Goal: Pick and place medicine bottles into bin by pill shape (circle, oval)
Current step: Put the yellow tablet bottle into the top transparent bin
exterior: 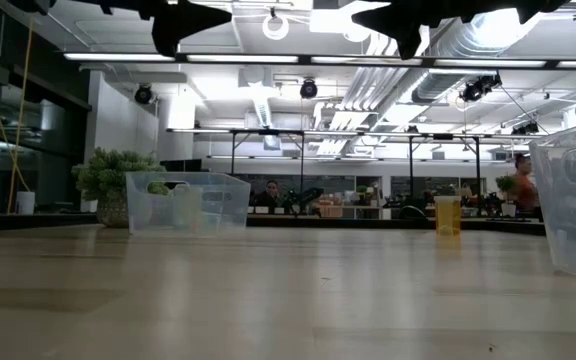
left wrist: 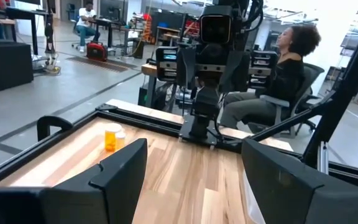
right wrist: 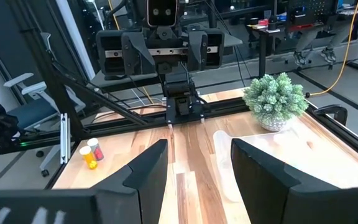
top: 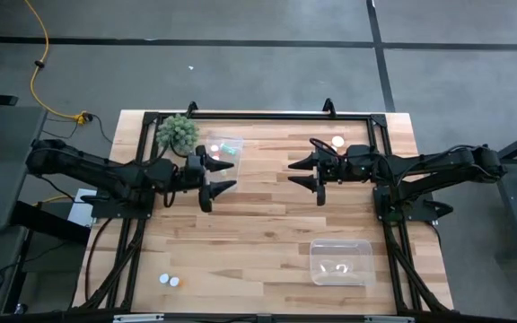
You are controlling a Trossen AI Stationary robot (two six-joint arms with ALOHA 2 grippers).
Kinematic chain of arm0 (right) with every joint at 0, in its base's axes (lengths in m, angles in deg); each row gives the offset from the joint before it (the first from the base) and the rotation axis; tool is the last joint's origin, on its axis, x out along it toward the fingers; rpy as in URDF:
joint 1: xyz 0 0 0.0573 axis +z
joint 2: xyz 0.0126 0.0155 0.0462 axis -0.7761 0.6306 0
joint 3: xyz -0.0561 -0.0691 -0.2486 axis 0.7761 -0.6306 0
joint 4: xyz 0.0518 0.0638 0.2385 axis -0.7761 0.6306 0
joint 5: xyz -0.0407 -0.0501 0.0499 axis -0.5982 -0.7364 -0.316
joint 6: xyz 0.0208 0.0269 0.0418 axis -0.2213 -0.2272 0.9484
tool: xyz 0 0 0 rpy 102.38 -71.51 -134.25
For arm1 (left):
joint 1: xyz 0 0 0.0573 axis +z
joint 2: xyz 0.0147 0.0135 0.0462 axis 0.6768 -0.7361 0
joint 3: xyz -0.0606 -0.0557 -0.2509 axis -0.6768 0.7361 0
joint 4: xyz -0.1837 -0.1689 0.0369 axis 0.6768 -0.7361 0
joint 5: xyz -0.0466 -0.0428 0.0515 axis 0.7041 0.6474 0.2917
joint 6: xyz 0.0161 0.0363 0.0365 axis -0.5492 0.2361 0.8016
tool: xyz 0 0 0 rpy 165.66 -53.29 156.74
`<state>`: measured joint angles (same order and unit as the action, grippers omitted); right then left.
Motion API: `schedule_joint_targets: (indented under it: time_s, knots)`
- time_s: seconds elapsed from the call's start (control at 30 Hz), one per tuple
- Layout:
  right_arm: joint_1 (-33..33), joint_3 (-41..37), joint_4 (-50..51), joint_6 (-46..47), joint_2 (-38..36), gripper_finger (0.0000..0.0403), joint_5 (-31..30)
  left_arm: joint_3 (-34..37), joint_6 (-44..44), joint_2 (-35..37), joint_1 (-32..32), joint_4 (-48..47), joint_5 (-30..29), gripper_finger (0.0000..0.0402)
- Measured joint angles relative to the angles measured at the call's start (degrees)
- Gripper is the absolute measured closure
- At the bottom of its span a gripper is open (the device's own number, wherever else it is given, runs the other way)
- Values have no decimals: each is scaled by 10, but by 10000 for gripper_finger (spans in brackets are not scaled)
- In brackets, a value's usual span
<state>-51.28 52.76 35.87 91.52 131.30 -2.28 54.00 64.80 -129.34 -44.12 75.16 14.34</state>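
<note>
Two medicine bottles, an orange one [top: 337, 141] [left wrist: 110, 139] and a white one [left wrist: 120, 133], stand near the table's far right corner. Two more medicine bottles [top: 169, 280] [right wrist: 91, 153] stand near the front left. My left gripper [top: 227, 175] [left wrist: 191, 180] hovers open above the table's middle left, pointing level toward the right. My right gripper [top: 296, 174] [right wrist: 197, 168] faces it from the middle right, open, with nothing between its fingers. Both hang well clear of the table and show in the low view only as dark shapes along the top edge.
A clear bin [top: 227, 148] [exterior: 188, 203] with small bottles inside stands at the far left, beside a green spiky plant [top: 178, 133] [right wrist: 277, 99]. A second clear bin [top: 341, 260] stands near the front right. Bare wood lies between the two grippers. People sit in the room behind the table.
</note>
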Motion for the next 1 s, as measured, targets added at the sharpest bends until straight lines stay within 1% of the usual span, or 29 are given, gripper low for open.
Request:
schedule_joint_targets:
  time_s: [0.13, 0.83, 0.9, 0.97, 1.0]
  knots:
    - [0, 0, 0, 13, 0, 233, 0, 0, 0, 0, 0, 0, 0, 149]
    - [0, 0, 0, 14, 0, 233, -1, 0, 0, 0, 0, 0, 0, 149]
    - [1, 1, 2, 41, 0, 233, -19, 0, 0, 0, 0, 0, 0, 149]
    - [1, 20, 44, 82, 1, 233, -73, 0, 0, 0, 0, 0, 0, 149]
    - [0, 37, 84, 101, 1, 233, -108, 0, 0, 0, 0, 0, 0, 149]
